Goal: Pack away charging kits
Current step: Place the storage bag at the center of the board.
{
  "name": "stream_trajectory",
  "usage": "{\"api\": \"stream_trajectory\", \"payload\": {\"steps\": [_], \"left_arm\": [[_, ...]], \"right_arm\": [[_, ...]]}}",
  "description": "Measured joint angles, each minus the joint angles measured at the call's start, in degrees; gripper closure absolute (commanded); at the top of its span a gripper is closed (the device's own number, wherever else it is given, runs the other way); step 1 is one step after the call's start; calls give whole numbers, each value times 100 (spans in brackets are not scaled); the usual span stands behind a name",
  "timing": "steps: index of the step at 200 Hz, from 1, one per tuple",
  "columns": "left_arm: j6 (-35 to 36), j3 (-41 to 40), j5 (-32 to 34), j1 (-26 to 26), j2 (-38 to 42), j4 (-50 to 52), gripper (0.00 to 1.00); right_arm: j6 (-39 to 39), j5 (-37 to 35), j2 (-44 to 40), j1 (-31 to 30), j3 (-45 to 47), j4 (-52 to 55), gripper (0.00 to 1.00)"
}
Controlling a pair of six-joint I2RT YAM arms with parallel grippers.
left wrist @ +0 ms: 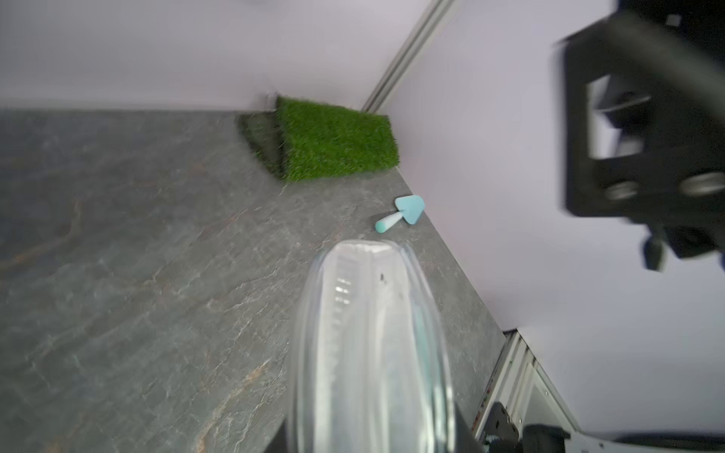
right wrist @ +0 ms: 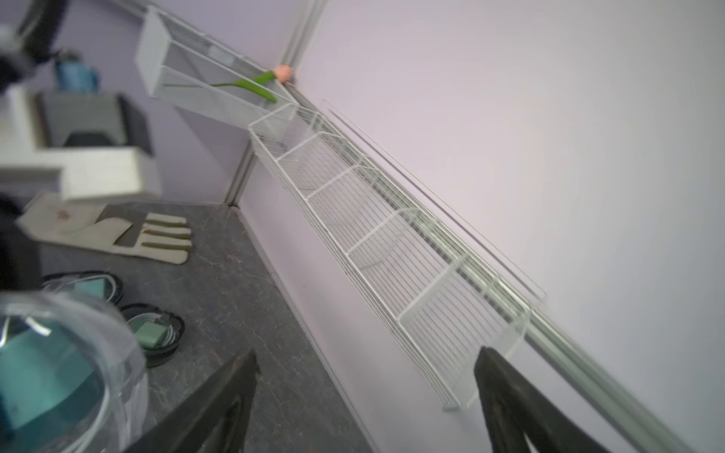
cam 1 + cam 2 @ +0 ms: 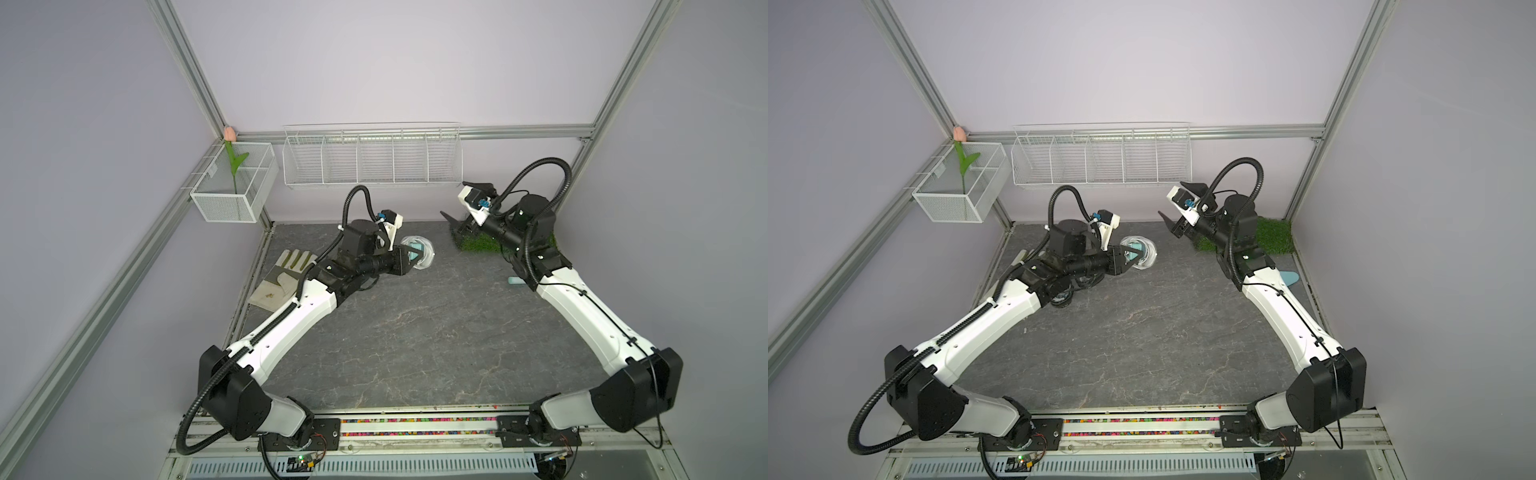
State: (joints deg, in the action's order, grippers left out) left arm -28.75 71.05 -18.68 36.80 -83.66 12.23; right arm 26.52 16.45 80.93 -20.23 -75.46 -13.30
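My left gripper point(image 3: 412, 257) point(image 1: 372, 433) is shut on a clear-lidded white oval case point(image 3: 426, 246) point(image 1: 368, 333), held high above the grey table at the back centre. A teal plug adapter and a coiled white cable show inside the case point(image 2: 59, 372). Two black-rimmed cases point(image 2: 84, 284) point(image 2: 155, 333), each holding a teal adapter and a cable, lie on the table beyond it, near the glove. My right gripper point(image 3: 464, 202) point(image 2: 363, 392) is raised by the right end of the wire basket, open, with nothing between its fingers.
A white wire basket point(image 3: 372, 160) with several compartments hangs on the back wall. A mesh box point(image 3: 237, 183) holding a fake tulip hangs at the back left. A beige glove point(image 3: 282, 274) lies left. A grass mat point(image 1: 333, 139) and a light-blue trowel point(image 1: 402, 213) lie right.
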Motion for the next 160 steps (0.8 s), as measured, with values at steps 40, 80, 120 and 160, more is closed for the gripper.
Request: {"api": "stream_trajectory", "payload": {"steps": [40,80,120,160], "left_arm": [[-1390,-1213,922,-4,-1040,-1722,100],[-2509,-1322,1176,-9,-2592,-3397,100],[-3274,-1473,1375,-15,-3329,-4607,84],[-3711,-1891,1613,20,-3375,-5322,30]], "right_arm": [[-1941,-1720,-1110,61,1915,-398,11],[-3495,-3051,-2173,76,2898,289,11],[-4177,-3759,-2745,76,3965,393,11],[-4037,-4339,-2391,109,4197,494,11]]}}
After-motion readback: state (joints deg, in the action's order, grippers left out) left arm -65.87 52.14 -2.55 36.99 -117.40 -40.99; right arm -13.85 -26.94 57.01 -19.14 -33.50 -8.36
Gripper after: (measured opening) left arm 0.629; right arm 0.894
